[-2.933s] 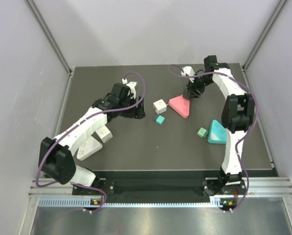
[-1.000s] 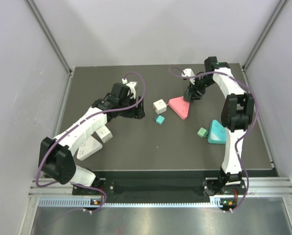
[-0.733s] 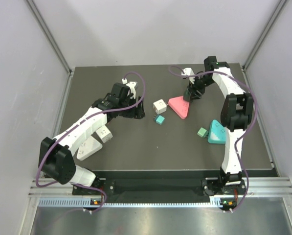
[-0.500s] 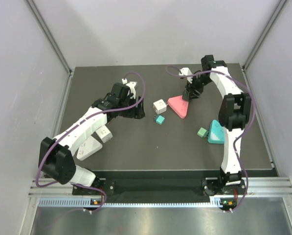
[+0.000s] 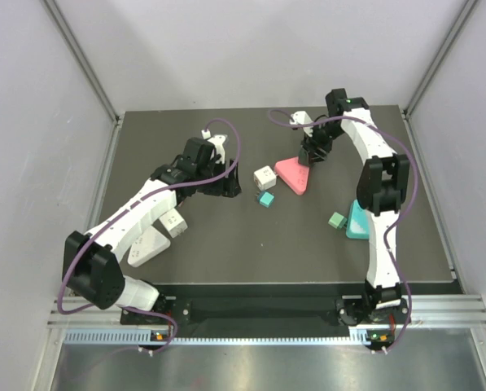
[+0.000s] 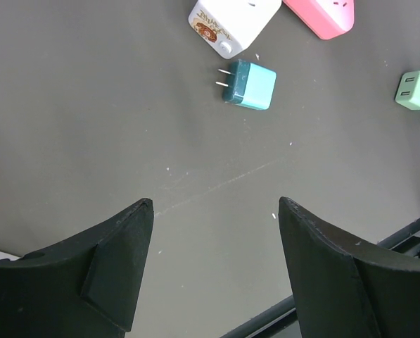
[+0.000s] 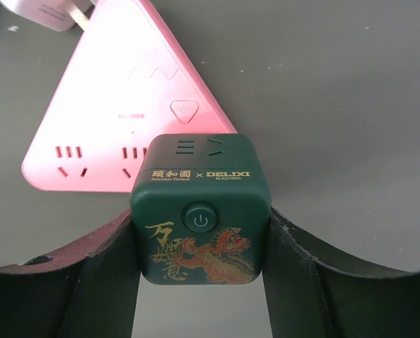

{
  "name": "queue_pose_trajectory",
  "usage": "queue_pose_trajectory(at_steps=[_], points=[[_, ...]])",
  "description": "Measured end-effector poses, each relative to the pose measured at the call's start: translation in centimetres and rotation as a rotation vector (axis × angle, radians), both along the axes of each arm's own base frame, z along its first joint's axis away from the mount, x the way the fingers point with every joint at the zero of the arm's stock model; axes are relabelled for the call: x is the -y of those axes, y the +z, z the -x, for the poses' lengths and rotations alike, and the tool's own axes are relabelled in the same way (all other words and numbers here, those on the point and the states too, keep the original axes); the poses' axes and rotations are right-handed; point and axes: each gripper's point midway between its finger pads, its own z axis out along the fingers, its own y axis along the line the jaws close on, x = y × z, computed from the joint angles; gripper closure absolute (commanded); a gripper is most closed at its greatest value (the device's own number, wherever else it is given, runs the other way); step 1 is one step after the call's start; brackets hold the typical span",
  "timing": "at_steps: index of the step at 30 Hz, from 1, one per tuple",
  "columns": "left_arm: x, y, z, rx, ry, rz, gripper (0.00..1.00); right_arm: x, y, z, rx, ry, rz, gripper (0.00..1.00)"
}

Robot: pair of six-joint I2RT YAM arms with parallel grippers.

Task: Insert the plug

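Right gripper was closed on the dark green cube plug. One finger pressed each side face, and the button and dragon print faced the wrist camera. The cube hung near the far edge of the worktop, right of centre, at the socket side of the pink triangular strip. It overlapped the right end of that side, with two socket groups showing to its left. Contact between cube and strip could not be told.

Left gripper stood wide open and held nothing, well above the worktop left of centre. A teal plug lay flat ahead of it, with two prongs showing. A white cube lay beyond the teal plug, just beside a corner of the pink strip on the side away from the held cube. A light green plug lay well apart toward the right edge, near a teal triangular strip partly hidden by the right arm. Two white strips lay by the left edge, beside the left arm.
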Motion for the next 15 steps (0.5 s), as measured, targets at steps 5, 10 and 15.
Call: queue_pose_trajectory(at_steps=[5, 10, 15], points=[[0.0, 0.0, 0.0, 0.000, 0.000, 0.000, 0.24, -1.3, -1.2, -0.5, -0.003, 0.022, 0.026, 1.00], [-0.1, 0.0, 0.0, 0.001, 0.003, -0.003, 0.24, -2.4, -1.2, -0.9, 0.001, 0.031, 0.025, 1.00], [-0.1, 0.0, 0.0, 0.001, 0.003, -0.003, 0.23, -2.6, -1.2, -1.1, 0.007, 0.023, 0.013, 0.68]])
